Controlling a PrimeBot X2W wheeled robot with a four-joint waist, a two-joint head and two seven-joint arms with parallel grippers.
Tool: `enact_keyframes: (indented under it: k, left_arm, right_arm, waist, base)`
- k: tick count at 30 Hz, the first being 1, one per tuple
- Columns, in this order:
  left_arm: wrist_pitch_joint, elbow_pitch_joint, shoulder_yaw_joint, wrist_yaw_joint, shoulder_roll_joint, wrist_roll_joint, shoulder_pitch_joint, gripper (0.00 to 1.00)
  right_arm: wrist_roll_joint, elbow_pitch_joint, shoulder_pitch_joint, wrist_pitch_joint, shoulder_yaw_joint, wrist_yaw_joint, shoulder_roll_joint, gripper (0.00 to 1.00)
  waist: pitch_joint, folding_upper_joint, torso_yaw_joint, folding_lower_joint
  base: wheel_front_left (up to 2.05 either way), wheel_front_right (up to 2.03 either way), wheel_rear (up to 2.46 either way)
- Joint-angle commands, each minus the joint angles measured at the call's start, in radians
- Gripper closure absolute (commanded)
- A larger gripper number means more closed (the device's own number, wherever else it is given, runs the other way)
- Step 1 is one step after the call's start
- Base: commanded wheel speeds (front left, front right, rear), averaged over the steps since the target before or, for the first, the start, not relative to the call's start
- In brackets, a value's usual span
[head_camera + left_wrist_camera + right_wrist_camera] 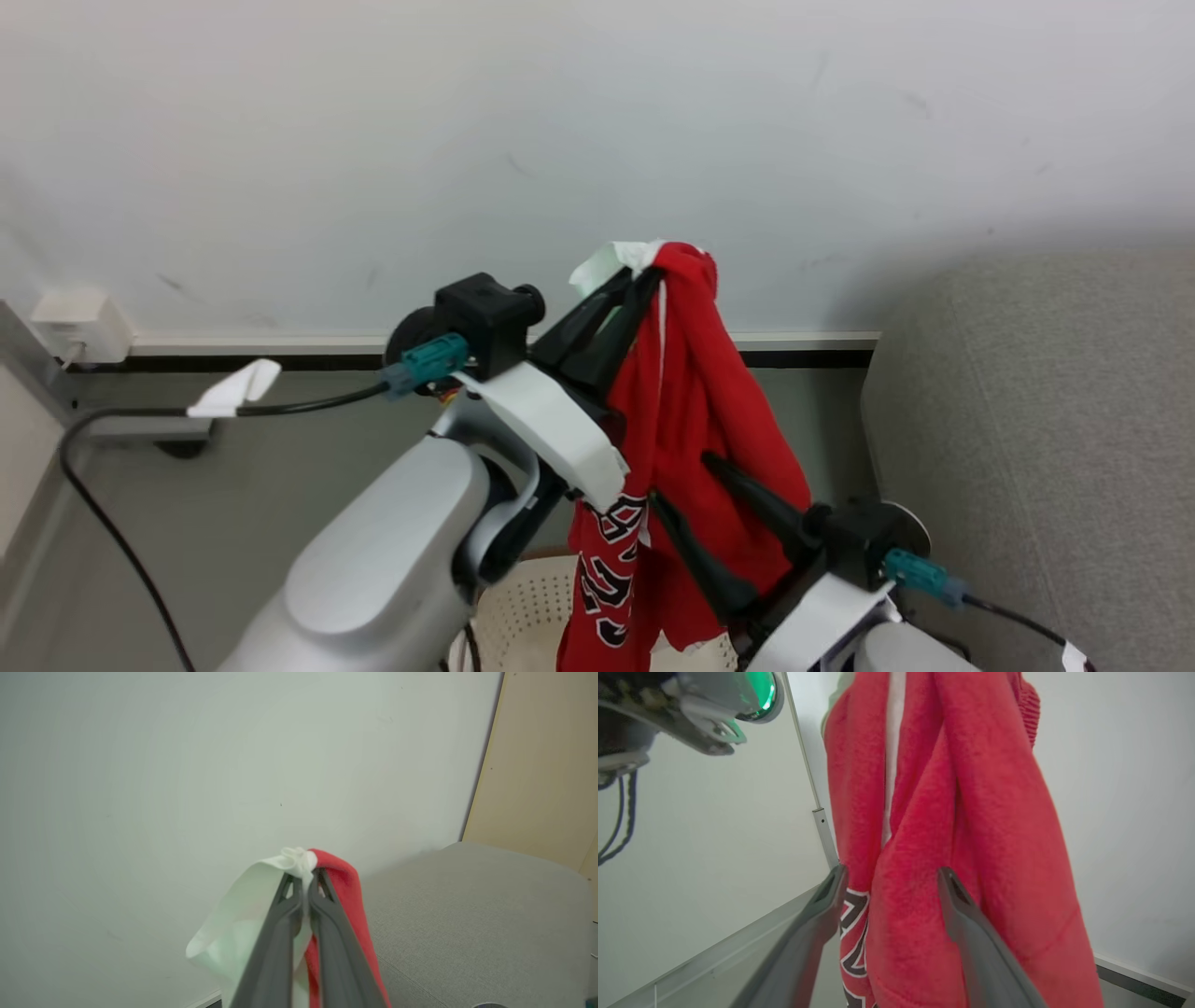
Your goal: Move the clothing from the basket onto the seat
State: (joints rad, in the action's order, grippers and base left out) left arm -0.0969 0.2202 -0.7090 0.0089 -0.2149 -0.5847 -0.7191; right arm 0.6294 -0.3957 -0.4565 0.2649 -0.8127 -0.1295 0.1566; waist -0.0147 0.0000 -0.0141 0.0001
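At the centre of the head view, the left end effector (644, 277) is pinched closed on the top of the clothing (695, 401), where red cloth meets white trim. Its wrist view shows the two fingers (275, 942) pressed together on that fold. The clothing hangs straight down from the grip, black lettering low at 6 o'clock. At 5 o'clock from the grip, the right end effector (681, 478) is spread wide across the hanging red cloth; whether its tips touch the cloth I cannot tell. The basket (523, 607) sits at 6 o'clock, and the clothing's lower end runs off the frame's bottom edge in front of it. The seat (1046, 420) stands at 3 o'clock, apart from the clothing. A white wall (373, 140) rises behind.
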Motion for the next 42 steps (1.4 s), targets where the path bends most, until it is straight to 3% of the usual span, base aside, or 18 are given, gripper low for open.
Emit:
enact_keyframes:
  k: [1,22,32,33,34,35,42]
  left_arm:
    - [0.001,0.002,-0.004,-0.006,0.007,0.002,-0.012,1.00]
    - [0.015,0.034,-0.097,-0.039,0.098,0.002,-0.049,1.00]
    - [0.006,0.050,-0.109,-0.036,0.116,-0.005,-0.064,1.00]
    - [0.004,0.053,-0.109,-0.035,0.116,-0.006,-0.064,1.00]
    - [0.002,0.056,-0.108,-0.034,0.116,-0.007,-0.063,1.00]
    - [0.000,0.060,-0.107,-0.032,0.114,-0.007,-0.063,1.00]
    - [-0.015,0.090,-0.087,-0.015,0.086,-0.011,-0.057,1.00]
  right_arm:
    - [0.021,-0.018,-0.019,-0.001,-0.006,-0.002,-0.003,0.00]
    - [0.151,-0.339,-0.239,-0.001,-0.093,-0.002,-0.079,0.00]
    - [0.171,-0.404,-0.288,-0.001,-0.085,-0.002,-0.101,0.00]
    - [0.171,-0.406,-0.288,-0.001,-0.086,-0.002,-0.102,0.43]
    - [0.170,-0.406,-0.288,-0.001,-0.086,-0.002,-0.103,0.75]
    - [0.169,-0.403,-0.286,-0.001,-0.088,-0.002,-0.104,1.00]
    - [0.181,-0.380,-0.270,-0.001,-0.106,-0.002,-0.105,1.00]
  waist:
    - [-0.003,0.0000,-0.012,-0.0001]
    - [-0.021,0.0000,-0.137,-0.0001]
    - [-0.033,0.0000,-0.158,-0.0001]
    - [-0.033,0.0000,-0.159,-0.0001]
    - [-0.033,0.0000,-0.159,-0.0001]
    - [-0.034,0.0000,-0.158,-0.0001]
    - [-0.033,0.0000,-0.143,-0.0001]
  base:
    - [0.00,0.00,0.00]
    - [0.00,0.00,0.00]
    - [0.00,0.00,0.00]
    - [0.00,0.00,0.00]
    - [0.00,0.00,0.00]
    - [0.00,0.00,0.00]
    - [0.00,0.00,0.00]
